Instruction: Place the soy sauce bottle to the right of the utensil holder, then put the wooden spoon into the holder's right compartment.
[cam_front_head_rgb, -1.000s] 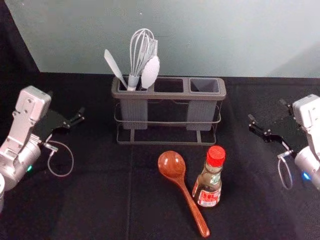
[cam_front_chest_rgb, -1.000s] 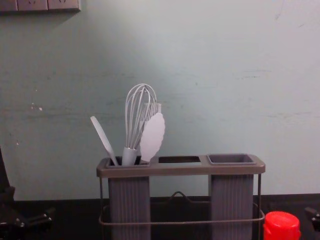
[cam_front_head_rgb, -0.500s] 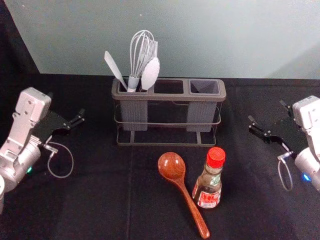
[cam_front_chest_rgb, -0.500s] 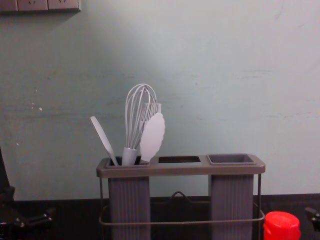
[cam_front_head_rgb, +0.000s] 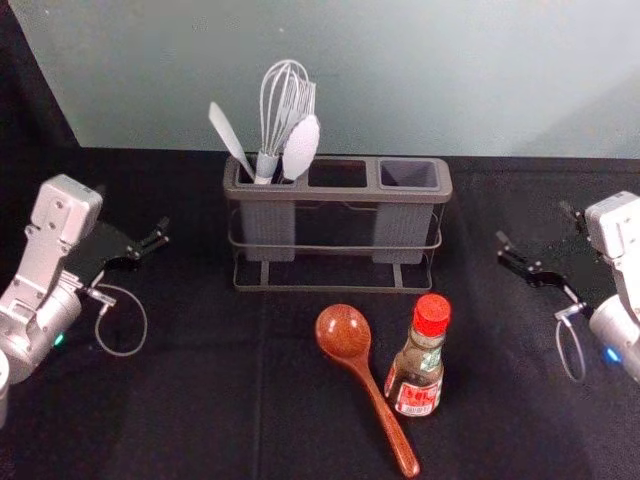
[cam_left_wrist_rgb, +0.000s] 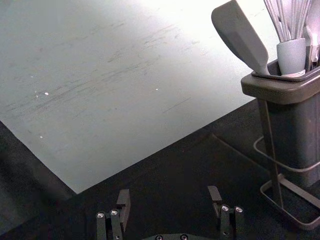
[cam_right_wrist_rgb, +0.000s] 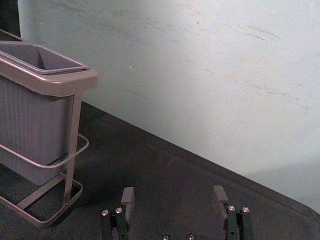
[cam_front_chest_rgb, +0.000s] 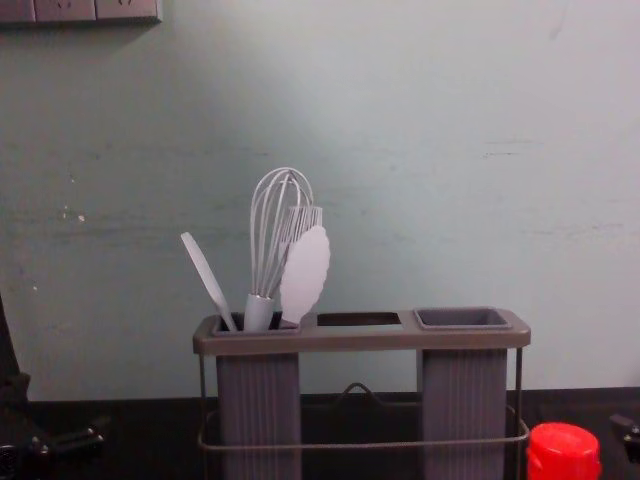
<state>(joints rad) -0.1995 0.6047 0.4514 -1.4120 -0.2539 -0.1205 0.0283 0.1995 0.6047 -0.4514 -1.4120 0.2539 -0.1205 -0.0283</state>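
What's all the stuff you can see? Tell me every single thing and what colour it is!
Soy sauce bottle: one, brownish with red cap, in front of the holder
Wooden spoon: one, reddish-brown, left of the bottle
Utensil holder: one, grey-brown, mid-table
Cups: two, grey, holder's left and right ends
Whisk: one, pale grey, left cup
Flat utensil: one, pale, left cup
Scalloped utensil: one, whitish, left cup
Comb-like utensil: one, grey, left cup
Table: one, black, underneath
Wall: one, grey-green, behind
Socket panel: one, pinkish-grey, on the wall
Arms: two, silver, either side
Left gripper: one, black, left of the holder
Right gripper: one, black, right of the holder
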